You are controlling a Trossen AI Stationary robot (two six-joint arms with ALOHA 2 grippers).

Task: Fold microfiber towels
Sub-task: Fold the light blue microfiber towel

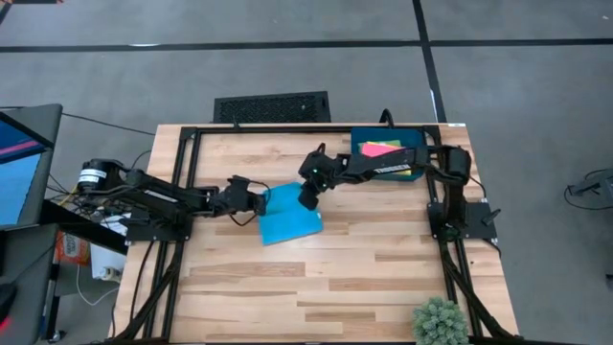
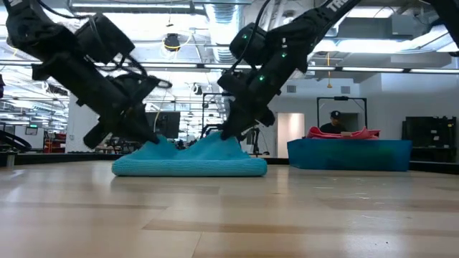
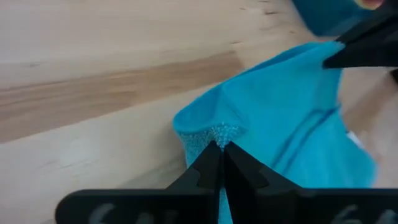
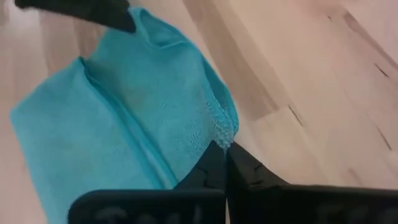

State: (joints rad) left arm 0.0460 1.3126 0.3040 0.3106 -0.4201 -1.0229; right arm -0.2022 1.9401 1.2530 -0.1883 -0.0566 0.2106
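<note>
A sky-blue towel lies folded on the wooden table, near its middle. My left gripper is shut on its far left corner and my right gripper is shut on its far right corner. Both corners are raised a little, as the low view shows. Pink, yellow and green towels lie in the dark blue tray at the far right. My left gripper pinches the towel's far left corner between its two fingertips, slanting down from the table's left. The corner is raised a little; the rest lies on the table. My right gripper pinches the towel's far right corner between its two fingertips, slanting down from the table's far right. The corner stands up a little, and the cloth below it is slack on the table.
A small green plant stands at the near right corner. A black frame runs along the table's far, left and right edges. A person sits in the room behind the tray.
</note>
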